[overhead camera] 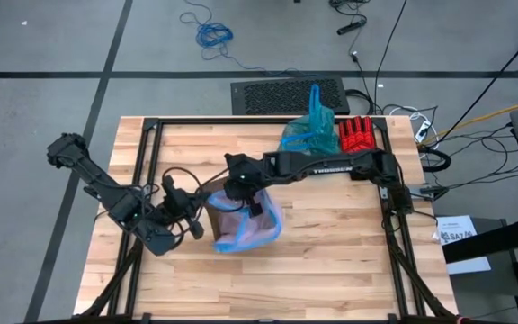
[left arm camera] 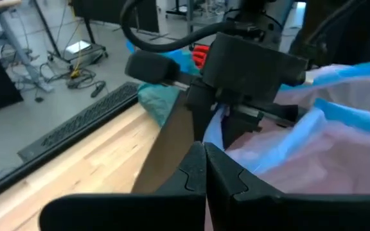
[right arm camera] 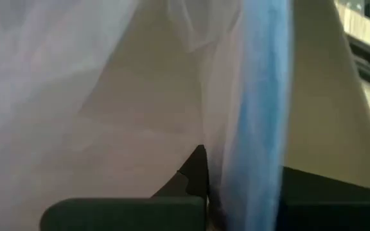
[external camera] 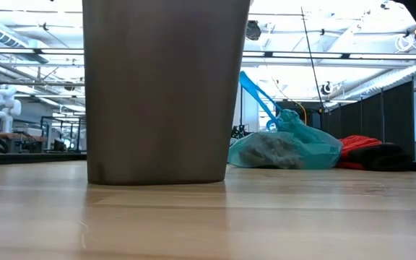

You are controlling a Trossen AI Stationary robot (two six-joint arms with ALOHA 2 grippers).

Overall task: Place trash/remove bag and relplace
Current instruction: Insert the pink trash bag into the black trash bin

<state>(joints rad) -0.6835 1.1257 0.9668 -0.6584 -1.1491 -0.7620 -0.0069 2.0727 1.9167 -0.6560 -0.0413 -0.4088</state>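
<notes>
My right claw (overhead camera: 241, 193), mid-frame, is pinched tight on the pink bag's (overhead camera: 257, 229) blue rim; flimsy, slippery film, best gripped at that hem. Left claw (overhead camera: 194, 227) closed, empty.

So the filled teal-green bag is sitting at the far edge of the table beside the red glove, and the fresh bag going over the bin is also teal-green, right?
Not quite. The fresh bag over the bin is pale pink with a blue edge, not teal-green; the high view shows it. The rest stands: the filled teal-green bag lies at the far edge beside the red glove.
</notes>
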